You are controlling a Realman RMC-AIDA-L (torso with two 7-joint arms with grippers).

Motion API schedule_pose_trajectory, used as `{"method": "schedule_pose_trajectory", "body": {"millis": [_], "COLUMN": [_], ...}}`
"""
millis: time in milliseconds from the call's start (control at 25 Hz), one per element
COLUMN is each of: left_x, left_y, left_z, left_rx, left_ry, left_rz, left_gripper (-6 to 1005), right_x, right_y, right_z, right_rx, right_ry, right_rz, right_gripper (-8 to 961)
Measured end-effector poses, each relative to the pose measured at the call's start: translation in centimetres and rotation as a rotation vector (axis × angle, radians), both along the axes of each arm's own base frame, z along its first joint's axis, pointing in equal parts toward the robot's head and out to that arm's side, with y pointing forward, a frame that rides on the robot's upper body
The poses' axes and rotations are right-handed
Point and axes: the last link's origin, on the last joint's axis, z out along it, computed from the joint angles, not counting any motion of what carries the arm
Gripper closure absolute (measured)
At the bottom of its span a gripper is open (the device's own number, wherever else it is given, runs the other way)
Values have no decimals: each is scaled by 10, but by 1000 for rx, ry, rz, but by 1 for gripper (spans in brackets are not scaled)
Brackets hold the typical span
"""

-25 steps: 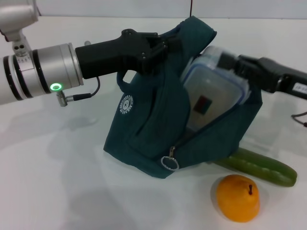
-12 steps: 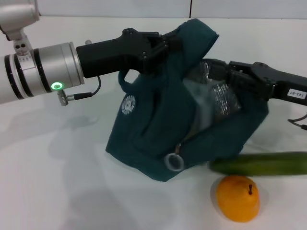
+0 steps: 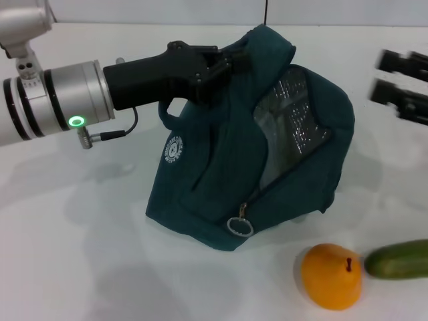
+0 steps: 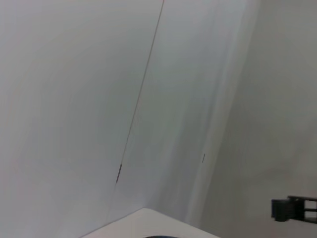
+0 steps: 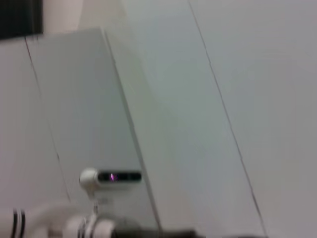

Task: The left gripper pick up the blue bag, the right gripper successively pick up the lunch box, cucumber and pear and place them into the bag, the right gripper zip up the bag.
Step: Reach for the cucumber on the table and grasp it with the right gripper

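Bag (image 3: 221, 180) sits on the bench, mouth held up by the left claw (image 3: 224, 63) clamped on its top; right claw (image 3: 401, 87), fingers apart, should drop squarely over the cucumber (image 3: 399, 259) beside the pear (image 3: 331, 275).

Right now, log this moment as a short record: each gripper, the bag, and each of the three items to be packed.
left gripper: shut on the blue bag's top, holding it up
right gripper: open, empty, in the air off the bag's right side
blue bag: base on the table, zipper open, silvery lining showing
lunch box: inside the bag, only partly visible through the opening
pear: on the table in front of the bag, apart from it
cucumber: on the table beside the pear, partly cut off by the view's edge
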Motion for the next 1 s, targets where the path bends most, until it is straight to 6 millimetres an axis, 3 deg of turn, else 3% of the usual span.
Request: {"method": "schedule_pose_trajectory", "body": {"millis": [160,360,480,1000], "left_x": [-1,0,0,-3], "left_y": [0,4,5,8], "left_z": [0,-1,-2,-4], "left_rx": [1,9,14,29], "left_ry": [4,16,19,23], "left_rz": [5,12,18,44], "left_gripper": [959,959,959,959], "right_x": [12,21,22,18], "right_y": [-14,-37,-41,-40], "right_z": [29,50,54,56], "right_rx": [-8,-133,-169,-235], "right_ry": [-170,-453,-549,-684], "right_rz": [-48,-132,-172,-150], "right_gripper": [310,228,212,206]}}
